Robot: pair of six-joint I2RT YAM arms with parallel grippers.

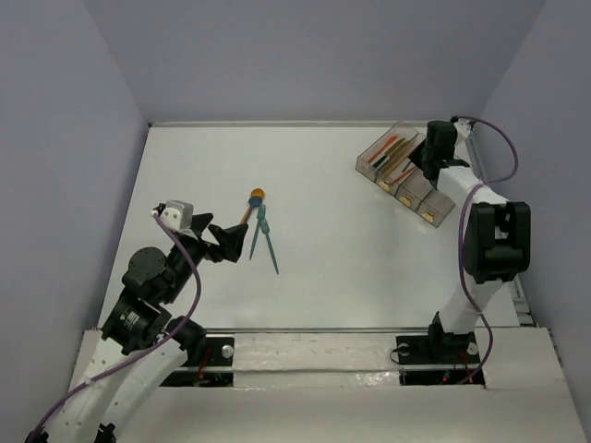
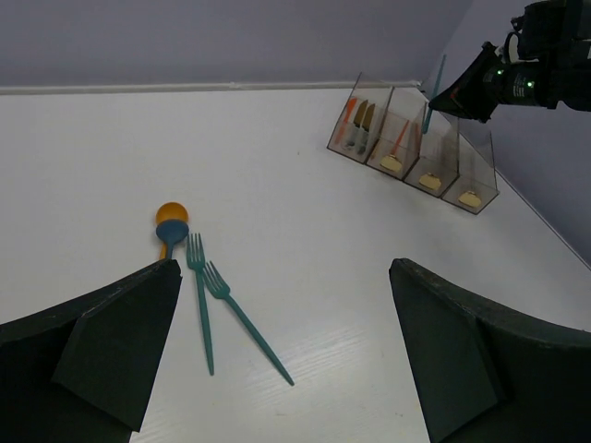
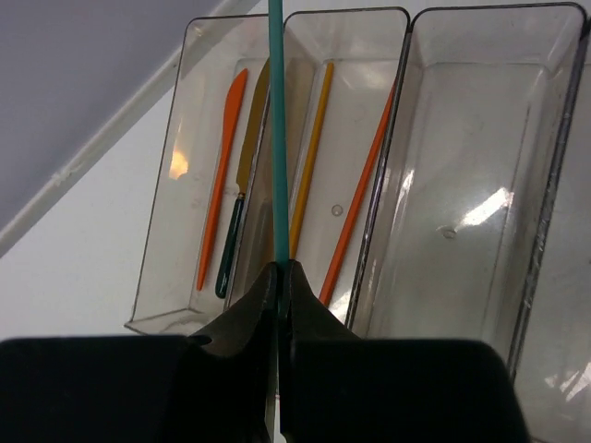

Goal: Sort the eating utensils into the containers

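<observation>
Two teal forks [image 2: 201,305] [image 2: 247,323] lie crossed in a V on the white table, with an orange-bowled spoon [image 2: 171,217] just beyond them. My left gripper [image 2: 284,268] hovers wide open over the table beside them, holding nothing. At the far right stand the containers [image 1: 367,166], four clear bins in a row. My right gripper [image 3: 279,272] is above them, shut on a thin teal chopstick [image 3: 277,138]. Below it, the first bin holds an orange knife [image 3: 220,185] and a yellow-and-black knife [image 3: 242,203]. The second holds two chopsticks [image 3: 312,148]. The third bin [image 3: 462,185] holds nothing.
The table's back edge meets the grey wall just behind the bins. The right arm [image 1: 494,240] stands along the table's right edge. White table lies between the loose forks and the bins.
</observation>
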